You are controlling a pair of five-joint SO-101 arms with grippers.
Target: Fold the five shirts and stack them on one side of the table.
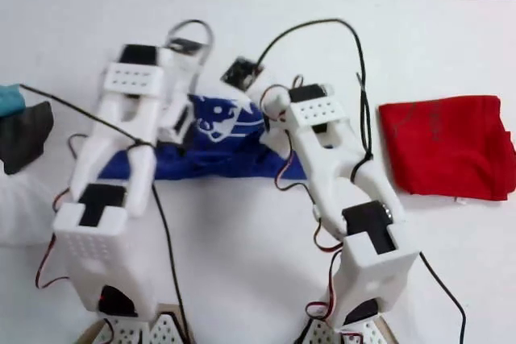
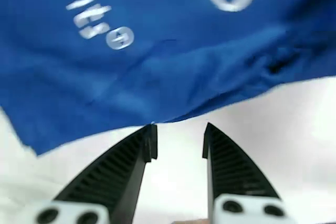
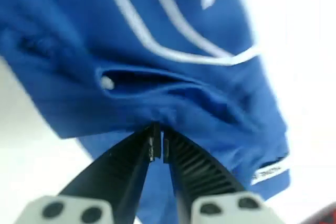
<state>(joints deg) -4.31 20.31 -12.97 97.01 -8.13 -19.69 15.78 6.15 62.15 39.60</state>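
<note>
right gripper (image 3: 157, 129) pinches the blue shirt (image 1: 218, 159) by its edge; left gripper (image 2: 179, 129) gapes wide at that edge. close it on cloth first, then lift both evenly to fold.

Both arms lie across the blue shirt (image 1: 218, 147): the left arm (image 1: 121, 142) covers its left end and the right arm (image 1: 334, 163) its right end. Black cables (image 1: 165, 231) trail past it. The table (image 1: 242, 263) offers open room on the blue shirt's near side, between the arm bases, and beyond its far edge. A red shirt (image 1: 447, 147) lies well to its right, and dark cloths (image 1: 24, 134) lie well to its left.
</note>
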